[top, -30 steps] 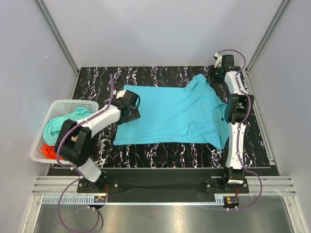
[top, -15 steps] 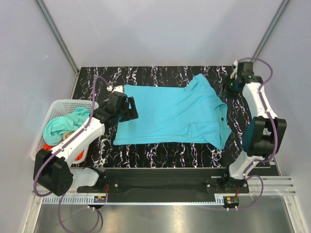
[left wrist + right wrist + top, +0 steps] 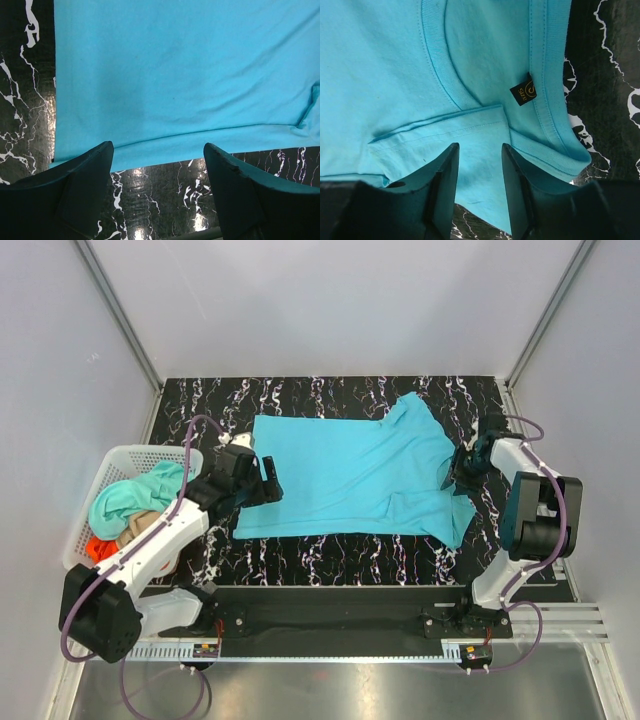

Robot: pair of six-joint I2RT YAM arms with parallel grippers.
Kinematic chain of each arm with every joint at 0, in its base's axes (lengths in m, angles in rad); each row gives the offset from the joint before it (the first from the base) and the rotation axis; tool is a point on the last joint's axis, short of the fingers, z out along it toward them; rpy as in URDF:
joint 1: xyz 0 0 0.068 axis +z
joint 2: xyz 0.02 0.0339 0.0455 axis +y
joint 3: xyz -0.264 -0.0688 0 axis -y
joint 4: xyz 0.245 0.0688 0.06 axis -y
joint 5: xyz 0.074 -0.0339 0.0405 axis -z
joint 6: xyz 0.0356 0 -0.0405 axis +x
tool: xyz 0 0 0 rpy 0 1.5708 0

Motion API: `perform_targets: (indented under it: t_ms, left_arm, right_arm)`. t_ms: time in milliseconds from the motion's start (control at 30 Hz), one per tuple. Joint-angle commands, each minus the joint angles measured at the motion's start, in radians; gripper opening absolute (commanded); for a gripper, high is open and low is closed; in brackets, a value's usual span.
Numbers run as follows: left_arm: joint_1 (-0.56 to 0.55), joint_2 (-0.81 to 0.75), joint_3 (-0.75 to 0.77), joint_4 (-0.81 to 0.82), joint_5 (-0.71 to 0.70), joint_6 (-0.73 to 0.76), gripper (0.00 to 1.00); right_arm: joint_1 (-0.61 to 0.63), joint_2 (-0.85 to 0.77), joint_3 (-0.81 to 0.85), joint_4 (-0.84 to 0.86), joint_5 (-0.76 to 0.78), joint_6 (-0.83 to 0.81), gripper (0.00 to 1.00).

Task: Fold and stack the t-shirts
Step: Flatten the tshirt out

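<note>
A bright cyan t-shirt (image 3: 350, 475) lies spread flat across the black marbled table (image 3: 330, 560), collar to the right. My left gripper (image 3: 268, 480) is open at the shirt's left hem. In the left wrist view its jaws (image 3: 157, 150) stand wide apart just over the hem (image 3: 165, 142), holding nothing. My right gripper (image 3: 455, 475) is open over the collar end. In the right wrist view its jaws (image 3: 480, 150) straddle cyan cloth below the collar (image 3: 437, 65) and the black size label (image 3: 524, 90), not closed on it.
A white lattice basket (image 3: 120, 455) stands at the table's left edge. It holds a mint-teal shirt (image 3: 125, 495), a tan one (image 3: 150, 525) and an orange-red one (image 3: 100, 550). Grey walls enclose the table on three sides.
My right gripper has swung from the far right corner down onto the shirt's collar end. My left arm has shifted, its gripper staying at the shirt's left hem. The shirt has not moved.
</note>
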Motion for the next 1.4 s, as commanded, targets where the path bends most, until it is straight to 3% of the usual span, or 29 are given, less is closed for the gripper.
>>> perform_targets:
  t_ms: [0, 333, 567, 600, 700, 800, 933, 1133, 1267, 1367]
  left_arm:
    - [0.001, -0.039, -0.016, 0.037, 0.001, -0.001, 0.79]
    - [0.001, -0.037, -0.030, 0.024, -0.022, -0.031, 0.78]
    - [0.002, -0.031, -0.025, -0.012, -0.090, -0.066, 0.77]
    - [0.004, -0.028, -0.015, -0.043, -0.114, -0.083, 0.77]
    - [0.015, -0.008, 0.016, -0.130, -0.220, -0.186, 0.77]
    - [0.025, 0.009, 0.051, -0.243, -0.301, -0.347, 0.73]
    - [0.042, 0.053, 0.085, -0.376, -0.296, -0.592, 0.68]
    - [0.054, 0.125, 0.130, -0.502, -0.305, -0.749, 0.59]
    - [0.064, 0.134, 0.139, -0.565, -0.331, -0.849, 0.59]
    - [0.070, 0.145, 0.131, -0.534, -0.311, -0.861, 0.64]
  right_arm:
    - [0.001, 0.010, -0.019, 0.081, 0.002, 0.013, 0.47]
    - [0.001, 0.084, -0.015, 0.131, 0.025, 0.013, 0.46]
    - [0.001, 0.095, -0.027, 0.144, 0.041, 0.008, 0.39]
    - [0.001, 0.093, -0.025, 0.139, 0.042, 0.010, 0.33]
    - [0.002, 0.078, -0.015, 0.121, 0.059, 0.011, 0.17]
    - [0.001, 0.044, -0.009, 0.109, 0.038, 0.027, 0.10]
    - [0.001, 0.014, -0.010, 0.098, 0.021, 0.044, 0.05]
    - [0.002, 0.007, -0.018, 0.079, -0.001, 0.048, 0.01]
    - [0.002, -0.023, -0.022, 0.085, -0.004, 0.053, 0.00]
    - [0.004, -0.037, -0.019, 0.090, -0.025, 0.054, 0.00]
